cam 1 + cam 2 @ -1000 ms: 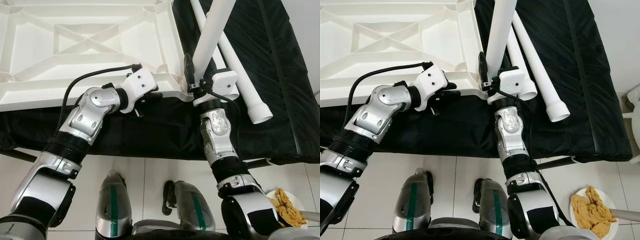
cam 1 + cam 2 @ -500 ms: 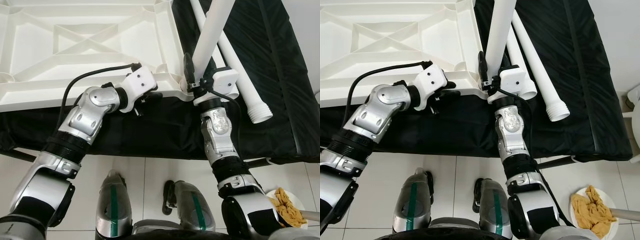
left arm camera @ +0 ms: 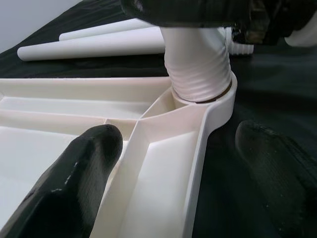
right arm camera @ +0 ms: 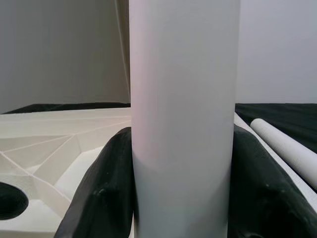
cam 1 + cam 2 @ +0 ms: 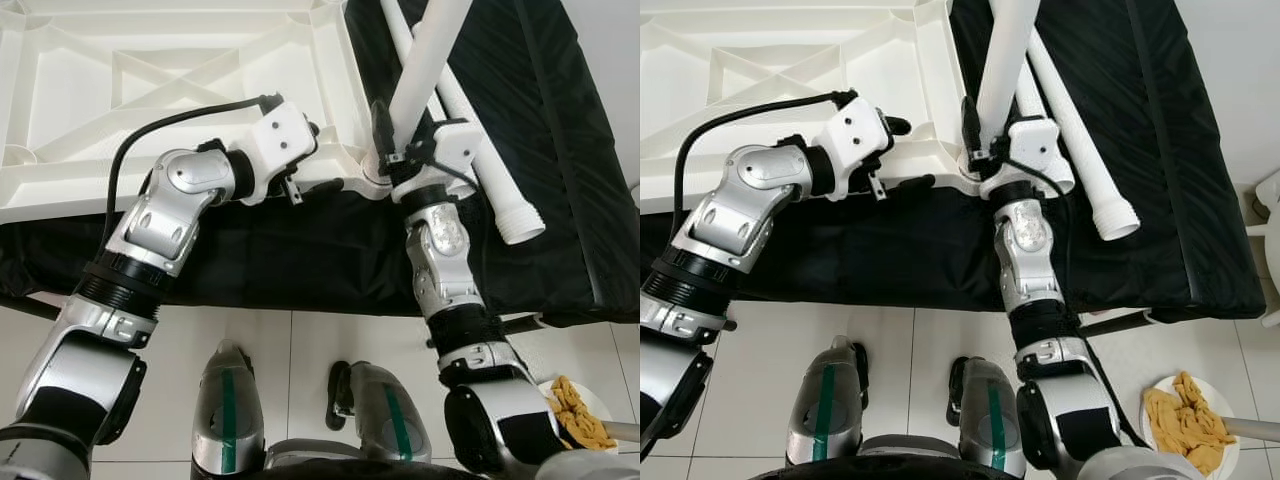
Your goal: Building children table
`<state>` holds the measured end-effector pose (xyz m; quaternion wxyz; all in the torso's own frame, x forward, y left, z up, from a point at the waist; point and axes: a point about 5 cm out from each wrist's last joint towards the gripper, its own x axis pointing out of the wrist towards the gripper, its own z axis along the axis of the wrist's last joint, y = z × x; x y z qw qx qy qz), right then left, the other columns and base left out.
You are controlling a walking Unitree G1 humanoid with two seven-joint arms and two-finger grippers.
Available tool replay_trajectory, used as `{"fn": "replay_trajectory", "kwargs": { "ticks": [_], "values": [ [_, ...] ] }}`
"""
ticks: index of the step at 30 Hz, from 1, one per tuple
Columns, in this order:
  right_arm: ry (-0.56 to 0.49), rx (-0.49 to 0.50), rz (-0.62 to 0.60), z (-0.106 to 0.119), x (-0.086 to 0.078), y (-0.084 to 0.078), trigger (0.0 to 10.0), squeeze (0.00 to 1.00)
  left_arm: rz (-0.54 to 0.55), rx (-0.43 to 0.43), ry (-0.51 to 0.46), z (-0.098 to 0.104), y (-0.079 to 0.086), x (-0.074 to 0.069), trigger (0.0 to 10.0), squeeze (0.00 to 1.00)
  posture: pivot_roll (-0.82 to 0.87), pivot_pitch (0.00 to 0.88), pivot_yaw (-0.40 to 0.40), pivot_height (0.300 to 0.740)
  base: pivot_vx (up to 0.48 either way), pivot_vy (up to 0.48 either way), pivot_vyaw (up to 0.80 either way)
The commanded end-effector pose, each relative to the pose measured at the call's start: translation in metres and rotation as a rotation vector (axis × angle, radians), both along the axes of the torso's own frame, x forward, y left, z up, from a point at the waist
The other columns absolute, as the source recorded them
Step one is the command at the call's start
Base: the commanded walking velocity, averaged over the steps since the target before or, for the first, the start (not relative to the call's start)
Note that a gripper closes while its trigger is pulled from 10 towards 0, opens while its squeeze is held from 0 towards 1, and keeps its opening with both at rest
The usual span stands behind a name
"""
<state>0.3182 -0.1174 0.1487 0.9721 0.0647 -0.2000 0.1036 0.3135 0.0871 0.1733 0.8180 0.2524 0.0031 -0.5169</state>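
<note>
Upturned white tabletop [image 5: 150,90], ribbed underside facing up, lying flat on a black-covered bed [image 5: 560,150]. Left hand [image 3: 168,163] spread wide at the tabletop's near right corner, one finger [image 3: 74,183] resting inside the ribbed frame, the other hanging outside the rim over the black cover. Corner socket [image 3: 218,99] just beyond that hand, taking the threaded end of a white leg [image 5: 425,70]. Leg a plain smooth tube, long axis rising steeply out of the socket and leaning slightly right of it. Right hand [image 4: 181,188] clamped on this leg just above the socket, a finger [image 4: 104,188] on each side. Right of the socket, two more legs [image 5: 1080,130] lying flat on the bed, side by side, threaded ends toward the robot. Farther right, on the tiled floor, a white bowl [image 5: 1152,432] of yellow cloth [image 5: 1180,415].
</note>
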Motion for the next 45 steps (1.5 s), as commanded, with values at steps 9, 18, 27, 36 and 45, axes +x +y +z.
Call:
{"fn": "replay_trajectory", "kwargs": {
  "ticks": [9,18,27,36,45],
  "values": [
    [-0.069,0.043,0.043,0.030,0.007,-0.005,10.0,0.00,0.040,-0.041,0.017,0.003,0.000,0.003,10.0,0.00,0.09,0.066,-0.062,0.740,0.000,0.000,0.00],
    [-0.071,0.044,0.068,0.035,0.008,-0.004,10.0,0.00,0.093,-0.096,0.012,0.007,0.003,0.007,10.0,0.00,0.09,0.063,-0.065,0.740,0.000,0.000,0.00],
    [-0.027,-0.005,0.063,0.028,0.014,-0.016,10.0,0.00,0.179,-0.224,-0.049,0.023,0.006,0.014,10.0,0.00,0.10,0.048,-0.071,0.740,0.000,0.000,0.00],
    [-0.013,-0.017,0.037,0.030,0.018,-0.027,10.0,0.00,0.299,-0.417,-0.030,0.039,0.010,0.025,10.0,0.00,0.09,0.033,-0.072,0.740,0.000,0.000,0.00],
    [-0.030,-0.020,0.046,0.037,0.022,-0.028,10.0,0.00,0.382,-0.428,-0.085,0.047,0.020,0.040,10.0,0.00,0.09,0.017,-0.079,0.740,0.000,0.000,0.00]
  ]
}}
